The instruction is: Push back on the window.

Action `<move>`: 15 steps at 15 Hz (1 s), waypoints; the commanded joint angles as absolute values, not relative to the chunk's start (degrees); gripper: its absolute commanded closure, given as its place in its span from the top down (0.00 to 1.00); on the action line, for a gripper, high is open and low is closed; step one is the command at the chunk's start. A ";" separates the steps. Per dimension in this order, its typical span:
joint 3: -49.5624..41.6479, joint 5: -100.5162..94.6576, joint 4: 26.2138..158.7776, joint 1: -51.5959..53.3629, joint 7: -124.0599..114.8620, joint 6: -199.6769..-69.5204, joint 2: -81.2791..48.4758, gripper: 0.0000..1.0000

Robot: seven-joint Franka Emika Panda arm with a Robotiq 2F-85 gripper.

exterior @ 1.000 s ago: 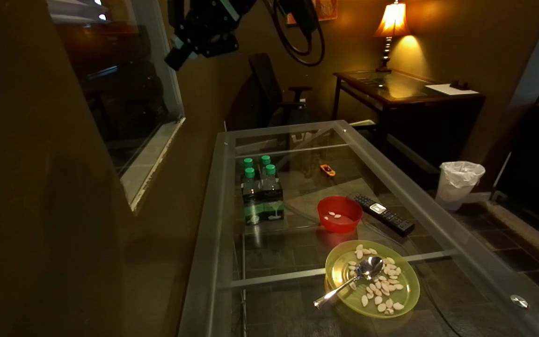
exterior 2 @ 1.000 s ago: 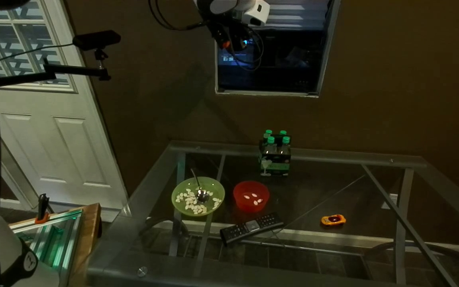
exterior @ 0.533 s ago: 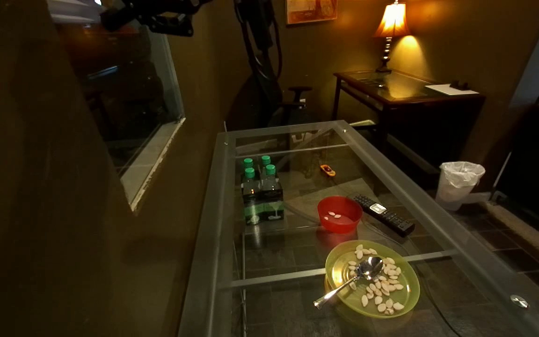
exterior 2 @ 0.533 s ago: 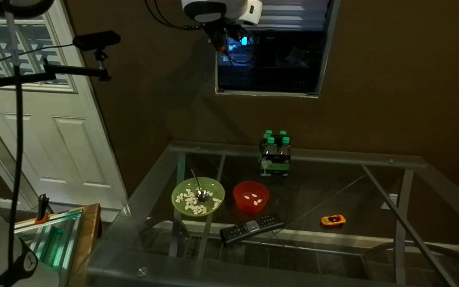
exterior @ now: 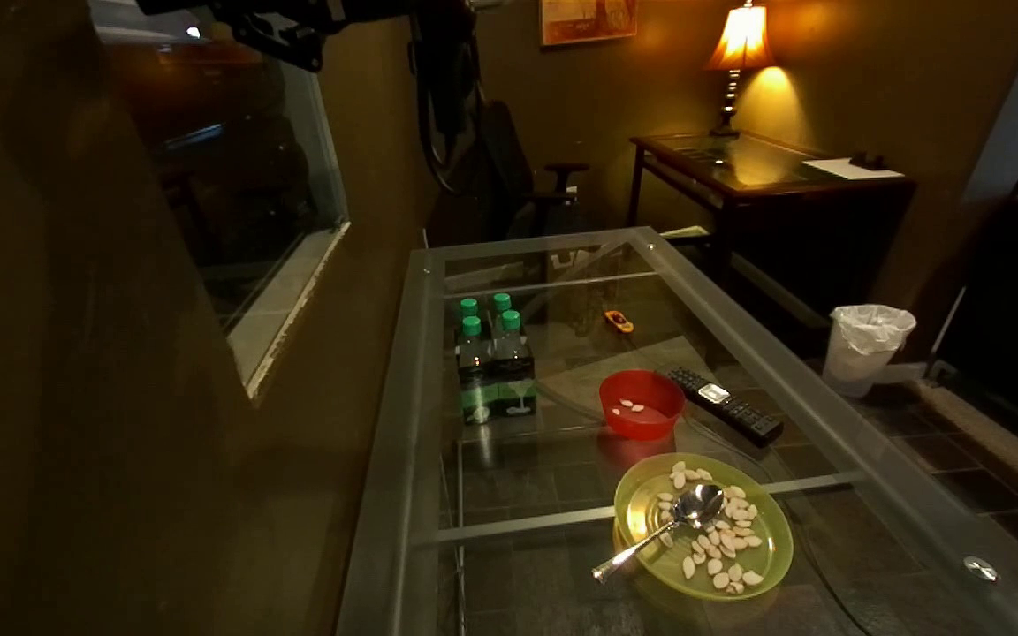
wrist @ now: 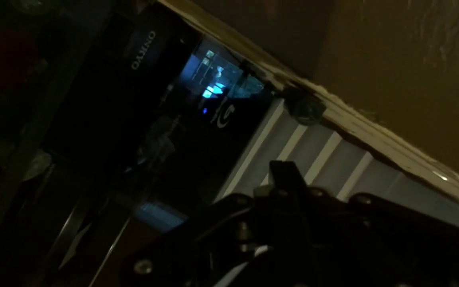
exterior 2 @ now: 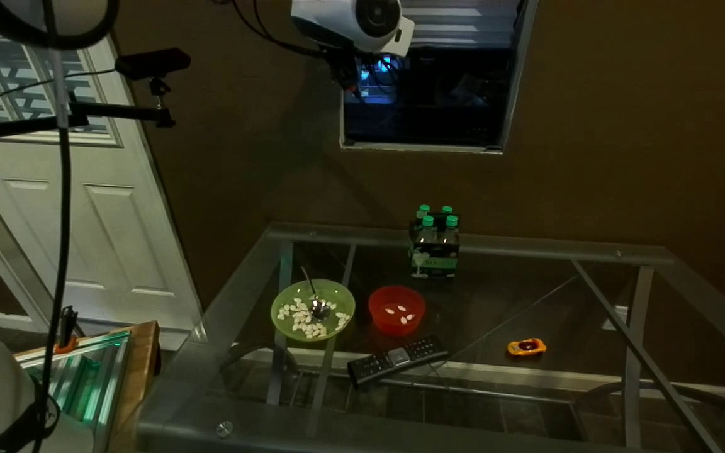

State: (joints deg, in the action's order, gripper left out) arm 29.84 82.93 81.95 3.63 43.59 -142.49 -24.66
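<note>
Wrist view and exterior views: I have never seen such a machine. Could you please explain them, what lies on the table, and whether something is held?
A robot arm reaches toward the window. Its hand looks shut and holds nothing visible; whether it touches the window is unclear. The wrist view comes from a camera on the arm, both exterior views from cameras standing apart. On the glass table: a green bowl with pale seeds and a spoon, a red bowl with a few more, a remote, a carton of four green-capped bottles, and a small yellow object.
</note>
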 commanded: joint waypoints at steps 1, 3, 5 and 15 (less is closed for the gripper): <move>31.55 87.88 81.45 1.89 44.54 -137.48 -26.08 0.00; 25.71 91.05 81.35 6.19 43.52 -133.42 -25.39 0.00; 23.61 92.48 81.85 7.59 42.25 -130.59 -25.21 0.00; 16.64 92.33 78.32 14.01 38.59 -130.06 -27.88 0.00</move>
State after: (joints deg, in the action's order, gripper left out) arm 18.61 92.04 81.73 11.05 39.76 -130.03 -25.46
